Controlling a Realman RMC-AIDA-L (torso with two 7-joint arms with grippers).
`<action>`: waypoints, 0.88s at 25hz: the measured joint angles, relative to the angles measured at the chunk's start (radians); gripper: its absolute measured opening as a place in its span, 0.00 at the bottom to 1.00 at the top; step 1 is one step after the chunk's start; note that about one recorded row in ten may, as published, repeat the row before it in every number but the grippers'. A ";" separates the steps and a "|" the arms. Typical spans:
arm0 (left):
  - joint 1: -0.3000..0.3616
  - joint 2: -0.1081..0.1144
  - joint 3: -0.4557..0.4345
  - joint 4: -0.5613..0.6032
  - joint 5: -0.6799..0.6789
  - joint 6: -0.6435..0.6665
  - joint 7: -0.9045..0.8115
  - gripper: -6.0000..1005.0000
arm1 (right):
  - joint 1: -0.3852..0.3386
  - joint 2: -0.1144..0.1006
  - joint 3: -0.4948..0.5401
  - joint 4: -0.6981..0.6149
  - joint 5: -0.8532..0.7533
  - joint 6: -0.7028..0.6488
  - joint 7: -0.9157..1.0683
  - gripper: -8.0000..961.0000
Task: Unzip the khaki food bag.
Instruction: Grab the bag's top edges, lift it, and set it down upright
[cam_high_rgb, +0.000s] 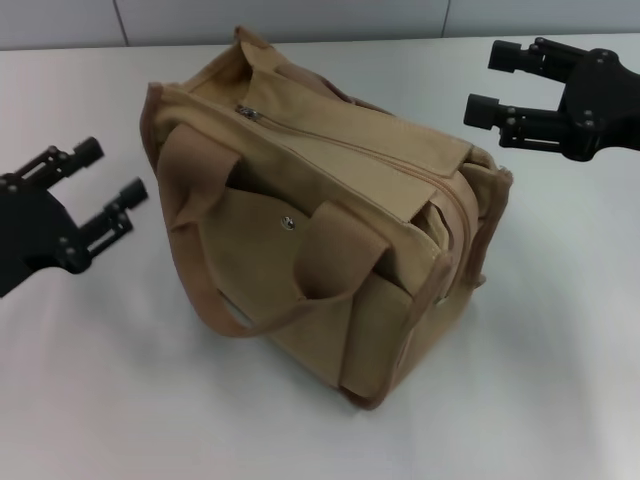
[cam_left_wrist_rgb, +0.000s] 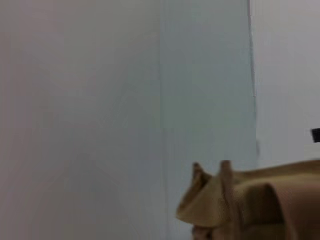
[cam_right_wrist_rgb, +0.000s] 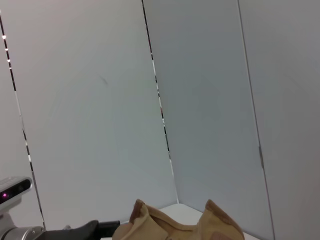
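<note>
Khaki food bag (cam_high_rgb: 330, 250) upright on white counter (cam_high_rgb: 100, 400), zipper (cam_high_rgb: 248, 113) seemingly still closed, flanked by open, empty left hand (cam_high_rgb: 112, 190) and right hand (cam_high_rgb: 482, 82)

Plain white table (cam_high_rgb: 90, 400), matte and smooth, reaching back to a pale panelled wall (cam_high_rgb: 300, 20). Resting directly on it near the middle, standing upright and turned at an angle: khaki food bag (cam_high_rgb: 330, 270).
</note>
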 joint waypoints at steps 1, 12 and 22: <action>0.000 0.000 0.000 0.000 0.000 0.000 0.000 0.40 | 0.000 0.000 0.000 0.000 -0.001 0.000 0.000 0.88; -0.124 -0.051 0.026 -0.008 0.124 -0.080 -0.026 0.71 | 0.010 -0.001 -0.001 0.030 -0.003 0.000 -0.011 0.88; -0.148 -0.061 0.021 -0.031 0.117 -0.113 -0.038 0.58 | 0.012 0.000 -0.001 0.034 0.001 -0.002 -0.021 0.88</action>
